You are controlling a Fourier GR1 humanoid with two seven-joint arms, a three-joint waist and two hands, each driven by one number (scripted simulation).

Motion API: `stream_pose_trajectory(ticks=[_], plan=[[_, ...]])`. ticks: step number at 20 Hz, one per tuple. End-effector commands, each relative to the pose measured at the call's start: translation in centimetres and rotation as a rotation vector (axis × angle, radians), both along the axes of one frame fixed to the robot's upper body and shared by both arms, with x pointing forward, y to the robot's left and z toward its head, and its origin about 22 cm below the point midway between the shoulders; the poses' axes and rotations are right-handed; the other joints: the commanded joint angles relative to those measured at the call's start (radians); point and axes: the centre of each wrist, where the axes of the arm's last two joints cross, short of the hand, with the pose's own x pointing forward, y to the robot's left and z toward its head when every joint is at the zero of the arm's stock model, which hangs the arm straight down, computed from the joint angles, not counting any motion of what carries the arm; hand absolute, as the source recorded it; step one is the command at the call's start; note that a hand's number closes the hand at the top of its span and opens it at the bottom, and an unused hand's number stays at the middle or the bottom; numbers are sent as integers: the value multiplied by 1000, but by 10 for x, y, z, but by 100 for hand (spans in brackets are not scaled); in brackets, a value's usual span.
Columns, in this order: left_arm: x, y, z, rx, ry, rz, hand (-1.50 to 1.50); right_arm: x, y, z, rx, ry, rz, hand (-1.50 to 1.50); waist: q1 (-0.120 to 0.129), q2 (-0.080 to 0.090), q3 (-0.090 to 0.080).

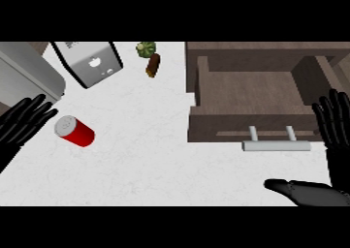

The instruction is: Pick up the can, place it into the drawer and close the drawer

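Can: red can (75,131) with a silver top stands upright on the white counter (149,160), at the left, well apart from the drawer.
Drawer: brown wooden drawer (249,92) stands pulled open at the right, its inside bare wood; a pale grey bar handle (275,145) juts from its front on two posts.
Left hand: left hand (20,123) shows at the left edge, fingers straight and spread wide, pointing up and to the right; the fingertips are just beside the can, and I cannot tell whether they touch it. It holds nothing.
Right hand: right hand (340,140) shows at the right edge, fingers straight and upward beside the drawer's front corner, thumb stretched out to the left low over the counter. Wide open, holding nothing.
Background: grey toaster-like appliance (91,60) stands at the top left, a larger grey appliance (23,72) beside it at the far left, and a small green thing and a separate brown piece sit between the appliance and the drawer.
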Motion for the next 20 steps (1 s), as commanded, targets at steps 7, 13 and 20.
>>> stream_pose_trajectory(ticks=[7, 13, 20], plan=[[9, 67, 12, -12, 87, -11, -150, -38, -18, 1, 7, 52, -37, -150, -2, -4, 0], [23, 66, 9, -3, 140, 27, -150, -20, -23, -19, 5, 55, -29, -150, 2, -3, 0], [40, 34, -4, 14, 125, 42, -150, -29, -34, -18, -7, 64, -24, -150, -1, -3, 0]])
